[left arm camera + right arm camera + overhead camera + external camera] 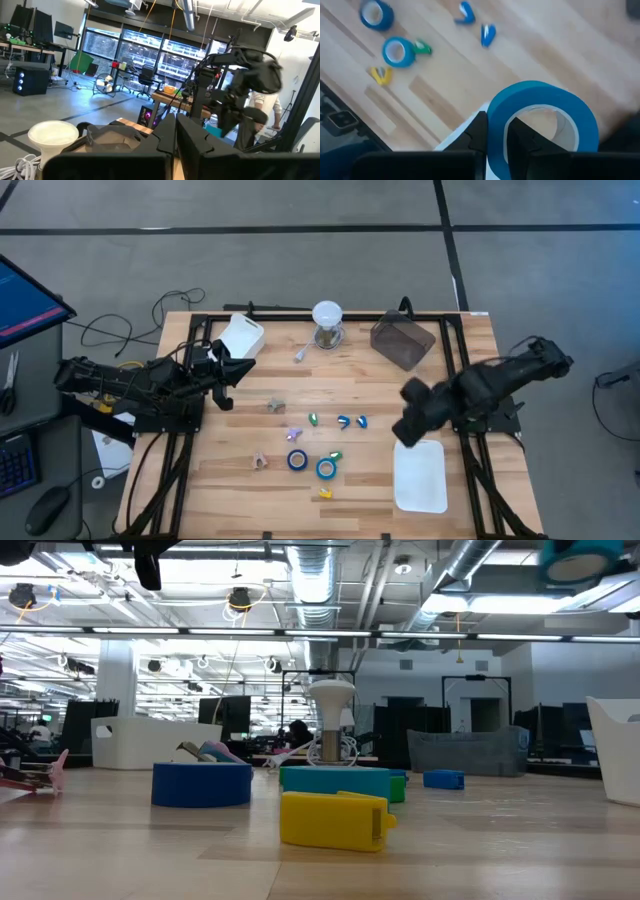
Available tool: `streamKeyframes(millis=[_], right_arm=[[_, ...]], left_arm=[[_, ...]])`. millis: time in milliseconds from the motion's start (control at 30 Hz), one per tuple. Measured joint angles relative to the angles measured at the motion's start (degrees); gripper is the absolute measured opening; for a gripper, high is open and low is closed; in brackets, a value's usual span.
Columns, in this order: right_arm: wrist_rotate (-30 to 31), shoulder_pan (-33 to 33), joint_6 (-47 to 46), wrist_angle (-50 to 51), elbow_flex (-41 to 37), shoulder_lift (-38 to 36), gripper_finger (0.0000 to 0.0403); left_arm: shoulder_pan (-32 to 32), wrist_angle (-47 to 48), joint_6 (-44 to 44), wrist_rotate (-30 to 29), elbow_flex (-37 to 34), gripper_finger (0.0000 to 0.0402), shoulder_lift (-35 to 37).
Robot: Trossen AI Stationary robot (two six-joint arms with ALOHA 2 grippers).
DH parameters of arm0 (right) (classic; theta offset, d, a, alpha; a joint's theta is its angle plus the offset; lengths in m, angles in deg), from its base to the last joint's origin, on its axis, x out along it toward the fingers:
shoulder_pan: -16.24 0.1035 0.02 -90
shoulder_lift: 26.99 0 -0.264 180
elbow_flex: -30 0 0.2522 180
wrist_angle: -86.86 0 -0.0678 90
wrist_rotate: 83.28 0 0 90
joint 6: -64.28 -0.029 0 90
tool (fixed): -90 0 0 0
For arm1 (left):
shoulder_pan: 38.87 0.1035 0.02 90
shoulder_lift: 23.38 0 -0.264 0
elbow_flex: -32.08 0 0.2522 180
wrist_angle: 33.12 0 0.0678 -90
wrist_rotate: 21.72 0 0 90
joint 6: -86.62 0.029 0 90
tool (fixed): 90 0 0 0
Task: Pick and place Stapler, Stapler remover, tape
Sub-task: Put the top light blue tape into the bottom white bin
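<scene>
My right gripper (407, 428) hangs over the far end of the white tray (421, 480) at the table's right, shut on a blue tape roll (542, 102). That roll also shows high up in the low view (582, 558). Two more blue tape rolls (297, 460) (326, 469) lie flat on the wood near the table's middle front, side by side in the right wrist view (376, 14) (397, 51). My left gripper (230, 370) is shut and holds nothing, raised over the table's left side. I cannot pick out a stapler among the small pieces. My right gripper holds the tape roll by its ring wall (496, 125), one finger outside the ring and the other finger (522, 137) inside the pale core. The fingers come from above, pointing steeply down. The roll is lifted clear, high above the table and the tray's edge.
Small coloured pieces lie around the rolls: yellow (325, 493), green (335, 455), blue (352, 421), purple (293, 434), pink (260, 461). Along the far edge stand a white bin (240, 335), a white-topped stand (327, 320) and a dark grey box (402, 340).
</scene>
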Motion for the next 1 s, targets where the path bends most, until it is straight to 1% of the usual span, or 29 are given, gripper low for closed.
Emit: streamKeyframes(millis=[233, 400, 667, 833, 1000], right_arm=[[-0.41, 8.01, -12.94, -0.62, -0.06, 5.34, 0.0029], [-0.61, 12.1, -19.61, -3.76, -0.06, 8.35, 0.0029], [-1.24, 17.28, -26.72, -6.82, -0.05, 12.94, 0.0029], [-3.3, 19.6, -29.46, -7.86, -0.06, 16.26, 0.0029], [-3.46, 20.83, -30.64, -9.78, -0.04, 20.16, 0.0029]], left_arm=[[0.01, -0.07, 0.0, 0.0, 0.0, 0.0008, 0.0], [0.0, -0.12, 0.0, 0.0, 0.0, 0.0008, 0.0], [0.0, -0.43, -0.02, 0.0, 0.0, 0.0008, 0.02], [0.0, -0.41, 0.0, 0.0, 0.0, 0.0008, 0.0], [0.01, -0.4, 0.0, 0.0, 0.0, 0.0008, 0.02]])
